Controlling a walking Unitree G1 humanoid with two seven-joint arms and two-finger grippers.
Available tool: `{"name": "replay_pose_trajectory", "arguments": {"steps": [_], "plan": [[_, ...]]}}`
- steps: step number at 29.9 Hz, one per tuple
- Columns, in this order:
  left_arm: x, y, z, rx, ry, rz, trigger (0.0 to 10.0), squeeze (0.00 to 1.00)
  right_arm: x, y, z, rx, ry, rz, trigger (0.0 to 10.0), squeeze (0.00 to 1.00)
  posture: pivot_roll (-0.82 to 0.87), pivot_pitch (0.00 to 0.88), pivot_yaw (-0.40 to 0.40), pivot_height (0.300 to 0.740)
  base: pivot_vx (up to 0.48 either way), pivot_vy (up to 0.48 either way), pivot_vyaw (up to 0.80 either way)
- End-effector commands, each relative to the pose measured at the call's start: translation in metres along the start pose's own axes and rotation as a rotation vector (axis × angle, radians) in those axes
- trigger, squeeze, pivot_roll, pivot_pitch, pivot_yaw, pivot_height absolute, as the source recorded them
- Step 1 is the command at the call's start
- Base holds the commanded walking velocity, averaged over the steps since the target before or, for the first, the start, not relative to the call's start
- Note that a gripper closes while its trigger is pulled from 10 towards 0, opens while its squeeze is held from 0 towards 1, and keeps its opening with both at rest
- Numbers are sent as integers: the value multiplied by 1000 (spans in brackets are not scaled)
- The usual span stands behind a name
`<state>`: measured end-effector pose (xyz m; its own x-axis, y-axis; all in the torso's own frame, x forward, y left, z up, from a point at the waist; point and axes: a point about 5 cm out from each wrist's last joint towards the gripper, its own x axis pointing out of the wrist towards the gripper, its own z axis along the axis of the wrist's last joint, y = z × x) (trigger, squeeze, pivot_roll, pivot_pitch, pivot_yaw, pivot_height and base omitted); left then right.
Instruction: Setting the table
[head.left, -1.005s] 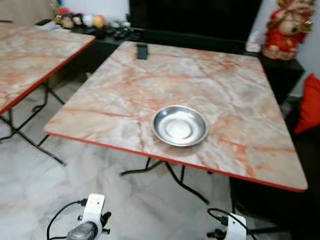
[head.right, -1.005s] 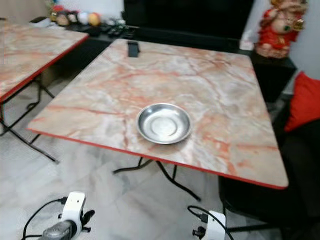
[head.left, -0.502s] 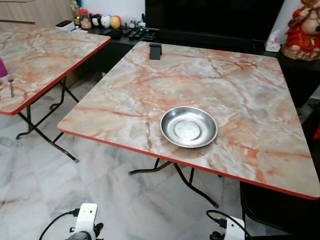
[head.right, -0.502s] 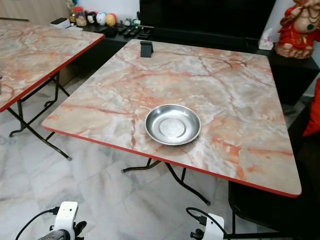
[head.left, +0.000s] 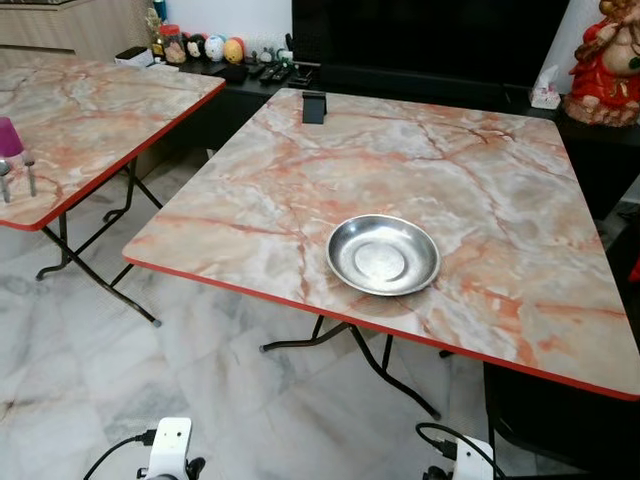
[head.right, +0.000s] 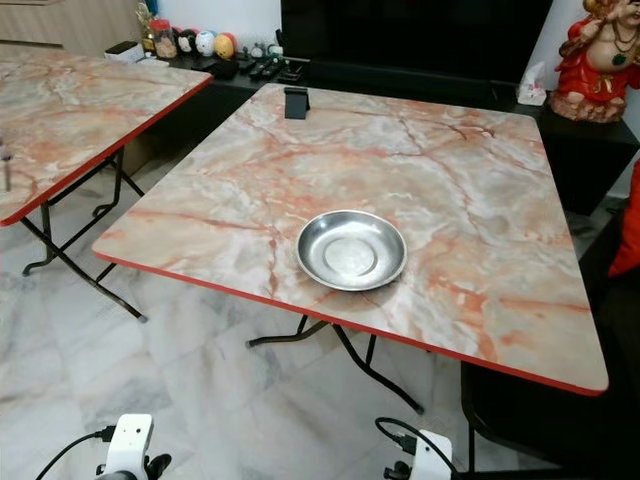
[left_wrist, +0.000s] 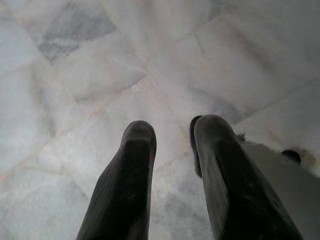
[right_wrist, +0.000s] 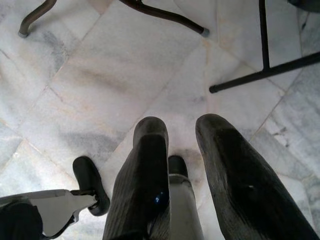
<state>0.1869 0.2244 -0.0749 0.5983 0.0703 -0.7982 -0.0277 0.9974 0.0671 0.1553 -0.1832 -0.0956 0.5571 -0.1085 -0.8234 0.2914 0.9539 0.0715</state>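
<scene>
Round shiny steel bowl (head.left: 383, 254) on veined marble-look table (head.left: 480, 170), both grippers' fingers parted, empty.

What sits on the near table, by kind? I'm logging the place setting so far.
Steel bowl: 1
Small black stand at the far edge: 1
Total: 2
Both grippers hang low over the floor, holding nothing.

Even, bright indoor light; head views sharp, no motion blur. Soft glare on round steel bowl (head.left: 383, 254) and marbled red-edged worktop (head.left: 480, 190). Faint shadows under worktop on pale marble floor (head.right: 190, 370). Wrist views dimmer, black fingers (left_wrist: 125, 190) soft-focused.
</scene>
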Motion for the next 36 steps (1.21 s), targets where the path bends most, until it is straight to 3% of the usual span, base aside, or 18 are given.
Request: {"name": "replay_pose_trajectory", "arguments": {"steps": [1,8,17,36], "plan": [[-3,12,-8,-1,34,22,10000,0,0,4,-1,-2,0,6,10000,0,36,0,-16,727,0,364,0],[-4,16,-9,-5,35,26,10000,0,0,5,-2,31,5,12,10000,0,44,0,-16,727,0,362,-327],[-1,-7,-11,2,46,0,10000,0,0,5,-1,27,-11,10,10000,0,47,0,-12,727,0,352,-263],[-1,-7,-11,2,46,0,10000,0,0,5,-1,27,-11,10,10000,0,47,0,-12,727,0,345,0]]}}
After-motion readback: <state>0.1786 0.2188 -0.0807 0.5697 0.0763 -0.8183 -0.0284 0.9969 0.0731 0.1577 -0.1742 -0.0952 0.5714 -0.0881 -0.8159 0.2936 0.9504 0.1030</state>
